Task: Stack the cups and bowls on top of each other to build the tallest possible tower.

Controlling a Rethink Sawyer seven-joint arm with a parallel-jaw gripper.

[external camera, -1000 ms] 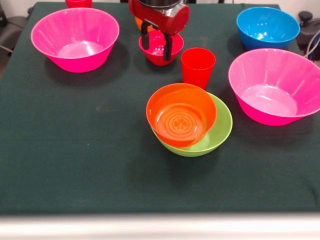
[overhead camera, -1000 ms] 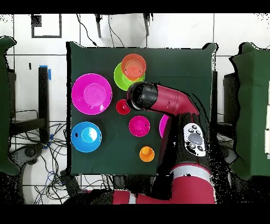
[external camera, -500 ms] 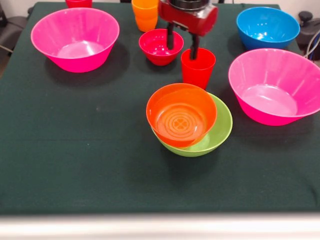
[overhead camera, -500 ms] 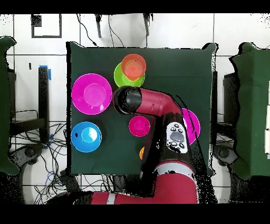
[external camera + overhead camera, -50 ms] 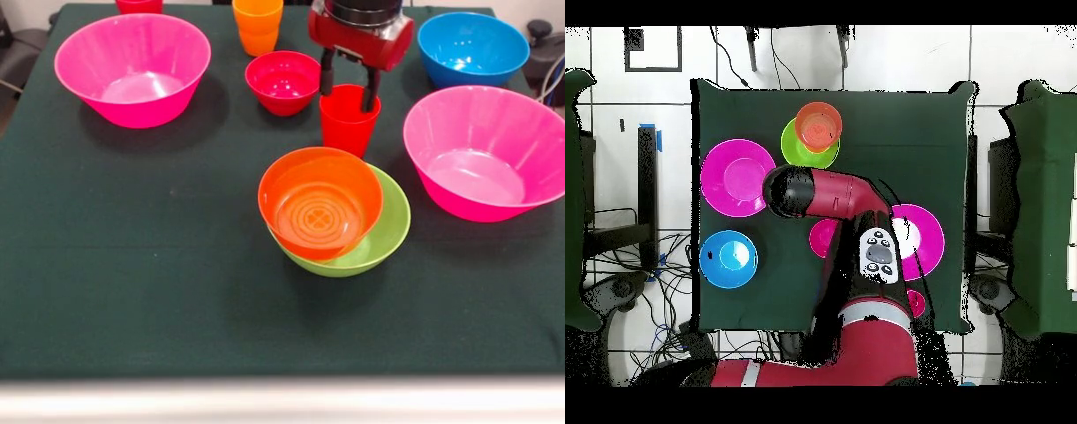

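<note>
The gripper [image 5: 350, 86] hung right over the red cup [image 5: 350, 119], its two dark fingers [image 5: 327, 78] spread apart — one came down at the cup's left rim, the other seemed to dip at or just inside the right side of the rim. It gripped nothing yet, as far as I could tell. The cup stood upright, mouth up, so its long axis ran straight up toward the fingers, which is the relation the pick depended on.

The cup sat just behind the tower [image 5: 334, 212], where the orange bowl [image 5: 320, 201] rested tilted in the lime-green bowl [image 5: 386, 231]. So the carry, I judged, would be short — up, then a little toward the table's front edge. The small crimson bowl [image 5: 282, 81] stood close on the cup's left and the orange cup [image 5: 258, 25] further back; the pink bowl [image 5: 481, 150] lay close by on the right. From above, the arm [image 5: 827, 192] hid the cup altogether.
</note>
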